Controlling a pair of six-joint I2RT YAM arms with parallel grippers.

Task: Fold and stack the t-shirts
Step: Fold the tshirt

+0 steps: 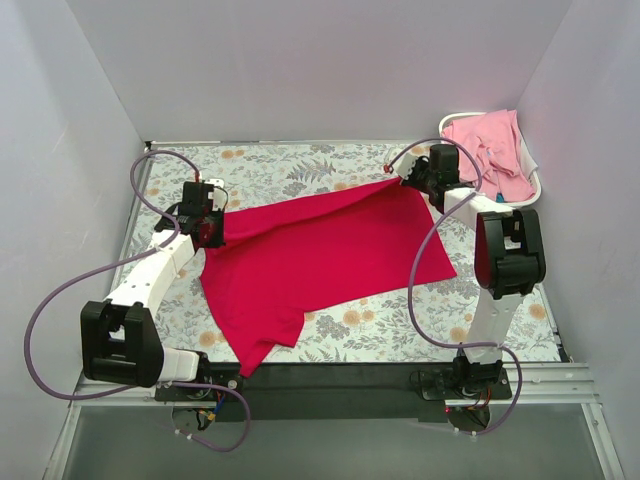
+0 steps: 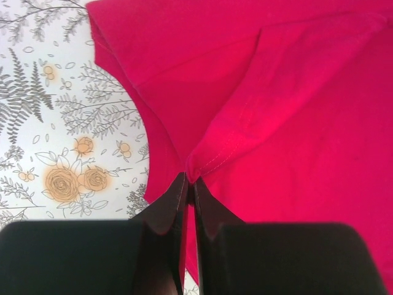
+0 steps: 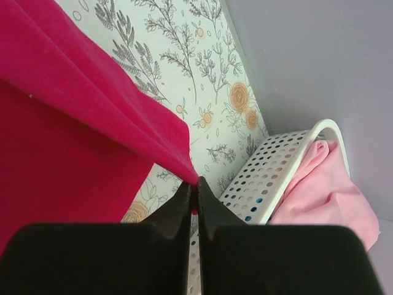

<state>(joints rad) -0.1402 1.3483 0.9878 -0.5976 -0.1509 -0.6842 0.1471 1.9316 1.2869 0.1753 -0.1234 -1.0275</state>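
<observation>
The task looks barely begun. 1 crimson t-shirt [image 1: 320, 260] lies spread across the floral surface [image 1: 300, 165], its far edge raised between the 2 arms. The left pincer [image 2: 190, 184] is closed tight on a seam at the shirt's left side. The right pincer [image 3: 193, 187] is pinched shut on a corner of the same shirt, near the white basket [image 3: 276, 172]. No fold is finished and no stack exists. The pale pink t-shirts [image 1: 490, 150] sit heaped in the basket, so folding them all remains.
</observation>
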